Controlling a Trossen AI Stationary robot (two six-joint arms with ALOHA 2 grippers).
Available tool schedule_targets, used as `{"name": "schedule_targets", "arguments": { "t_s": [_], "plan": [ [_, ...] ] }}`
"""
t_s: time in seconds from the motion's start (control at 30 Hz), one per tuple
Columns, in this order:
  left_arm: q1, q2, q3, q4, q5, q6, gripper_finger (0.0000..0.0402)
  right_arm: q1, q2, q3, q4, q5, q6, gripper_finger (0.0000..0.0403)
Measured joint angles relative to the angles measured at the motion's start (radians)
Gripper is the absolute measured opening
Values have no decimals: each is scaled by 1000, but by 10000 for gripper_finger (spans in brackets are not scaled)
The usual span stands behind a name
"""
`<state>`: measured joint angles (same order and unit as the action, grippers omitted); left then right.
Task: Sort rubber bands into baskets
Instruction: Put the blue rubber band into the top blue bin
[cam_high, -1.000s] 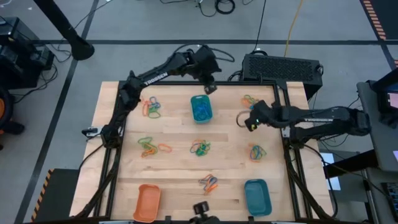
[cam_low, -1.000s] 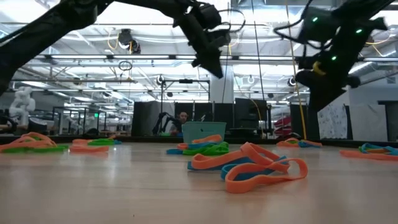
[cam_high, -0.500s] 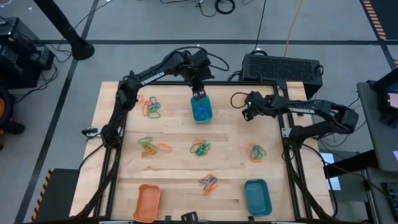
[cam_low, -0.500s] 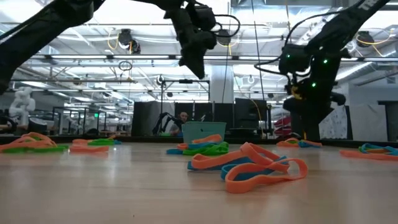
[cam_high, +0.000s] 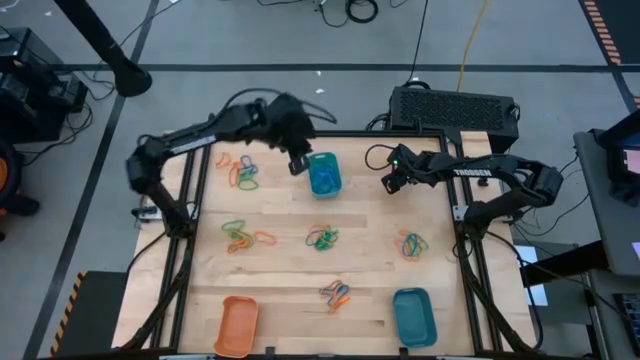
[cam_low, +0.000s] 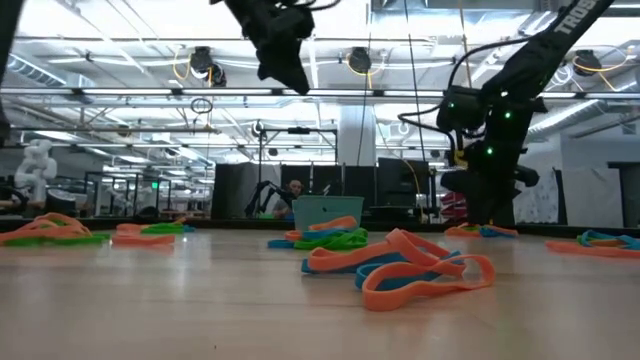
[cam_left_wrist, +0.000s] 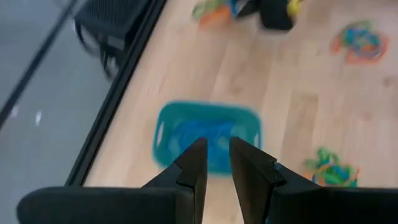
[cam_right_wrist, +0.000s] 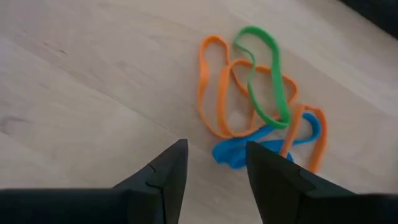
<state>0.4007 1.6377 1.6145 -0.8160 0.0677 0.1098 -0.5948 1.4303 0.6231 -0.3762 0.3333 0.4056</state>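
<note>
Left gripper (cam_high: 297, 163) hung above the table (cam_high: 280, 290) just left of the far teal basket (cam_high: 324, 174), jaws a narrow gap apart, holding nothing. That basket held blue bands (cam_left_wrist: 205, 138). Right gripper (cam_high: 388, 182) was low over the far-right pile of rubber bands (cam_right_wrist: 261, 118), orange, green and blue loops tangled together; jaws apart, nothing between them. Other mixed piles lay far left (cam_high: 243, 172), mid-left (cam_high: 240, 235), centre (cam_high: 322, 238), mid-right (cam_high: 413, 244) and near centre (cam_high: 336, 294). Orange basket (cam_high: 236, 325) stood at near left, second teal basket (cam_high: 414, 316) at near right.
</note>
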Motion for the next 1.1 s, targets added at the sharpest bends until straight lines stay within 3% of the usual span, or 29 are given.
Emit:
{"name": "schedule_targets", "arguments": {
  "t_s": [0.17, 0.43, 0.77, 1.1],
  "plan": [
    [-41, -86, -155, 195, 3, -24, 75, -2, 63, 0, 8, 1, 31, 148],
    [-57, -89, -159, 210, 3, -8, 75, 0, 74, 2, 17, 5, 54, 99],
    [-61, -88, -159, 218, 3, 1, 75, -1, 63, 0, 2, 9, 17, 7],
    [-63, -88, -159, 246, 3, -21, 75, -1, 63, 90, -99, 7, -50, 3]
  ]
}}
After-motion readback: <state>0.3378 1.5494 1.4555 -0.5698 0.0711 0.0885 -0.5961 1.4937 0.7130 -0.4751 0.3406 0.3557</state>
